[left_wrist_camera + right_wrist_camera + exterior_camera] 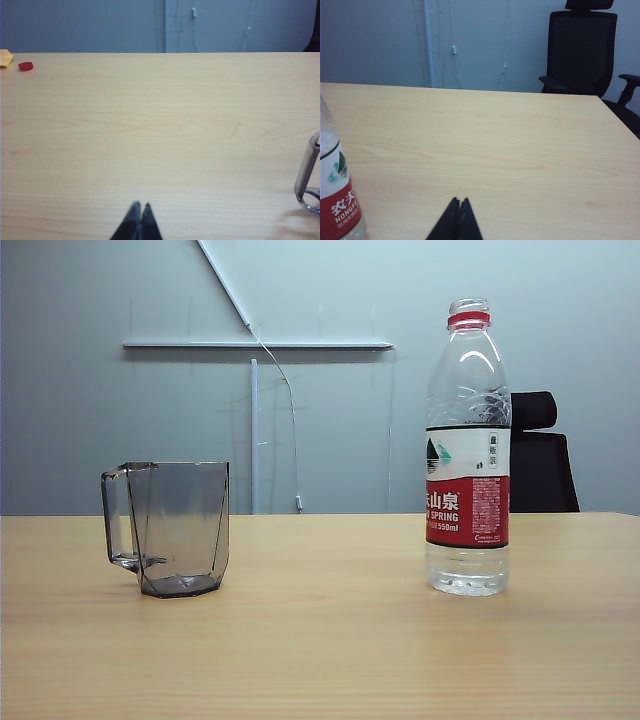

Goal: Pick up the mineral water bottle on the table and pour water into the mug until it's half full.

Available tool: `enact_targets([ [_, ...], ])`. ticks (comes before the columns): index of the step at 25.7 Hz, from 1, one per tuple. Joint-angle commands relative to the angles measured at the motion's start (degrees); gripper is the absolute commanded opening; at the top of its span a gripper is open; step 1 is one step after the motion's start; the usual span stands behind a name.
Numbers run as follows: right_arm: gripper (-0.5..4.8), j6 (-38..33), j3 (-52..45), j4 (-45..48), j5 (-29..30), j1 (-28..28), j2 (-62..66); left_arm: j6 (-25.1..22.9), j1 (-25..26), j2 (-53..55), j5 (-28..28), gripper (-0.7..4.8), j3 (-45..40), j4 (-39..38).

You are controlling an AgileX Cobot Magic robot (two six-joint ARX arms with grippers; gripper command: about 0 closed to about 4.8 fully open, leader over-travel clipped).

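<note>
Mug (176,528): upright on the table (320,640), left side, handle outward to the left; nothing visible inside.
Left gripper (140,206): low over bare wood, fingers pressed together, holding nothing; mug handle off to one side.
Mineral water bottle (468,450): upright on the right, well apart from the mug, cap off, water up to about the top of the label.
Right gripper (459,201): fingers pinched together, empty, bottle near.

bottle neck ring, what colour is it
Red, on the mineral water bottle; neck ring shows best in the exterior view.
</note>
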State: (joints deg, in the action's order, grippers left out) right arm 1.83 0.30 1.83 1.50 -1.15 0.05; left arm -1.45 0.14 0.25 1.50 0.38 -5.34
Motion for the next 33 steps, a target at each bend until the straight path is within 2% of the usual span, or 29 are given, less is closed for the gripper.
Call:
enact_targets([
  [1,-0.05,0.1,-0.3,1.0,-0.3,0.0,-0.1,0.2,0.0,0.1,-0.2,-0.02,0.1,0.5],
  [8,-0.05,0.1,-0.3,1.0,-0.5,0.1,-0.1,0.2,-0.1,0.1,-0.2,-0.02,0.1,0.5],
  [10,-0.05,-1.7,-0.3,1.0,-0.3,0.1,-0.1,0.2,-0.5,0.1,-0.2,-0.02,0.1,0.5],
  [13,-0.05,-8.1,-0.3,1.0,-0.2,0.1,-0.1,0.2,-3.3,0.1,0.0,-0.02,0.1,0.5],
  [15,-0.05,-15.7,-0.2,2.0,2.6,0.1,-0.1,0.2,-11.3,0.9,0.0,-0.02,0.1,0.5],
  [17,-0.05,-16.1,0.0,2.4,5.7,0.0,-0.1,0.2,-17.5,2.2,-0.1,-0.02,0.1,0.7],
  [22,-0.06,-16.9,0.2,2.7,11.8,-1.1,-0.1,0.2,-28.6,5.4,-0.2,-0.02,0.1,0.6],
  [27,-0.02,-16.8,2.3,0.3,12.6,-6.4,0.4,0.2,-34.7,6.7,-0.2,-0.02,0.1,0.2],
  [29,0.27,-16.8,3.3,-0.5,12.6,-9.1,1.2,0.2,-35.6,6.7,-0.2,-0.02,0.1,0.2],
  [32,0.3,-16.8,5.1,-0.7,12.2,-14.7,4.0,0.2,-35.9,6.7,-0.2,-0.02,0.1,0.2],
  [33,0.47,-16.0,6.1,-0.7,9.6,-19.4,7.1,0.2,-35.9,6.7,-0.2,-0.02,0.1,0.2],
])
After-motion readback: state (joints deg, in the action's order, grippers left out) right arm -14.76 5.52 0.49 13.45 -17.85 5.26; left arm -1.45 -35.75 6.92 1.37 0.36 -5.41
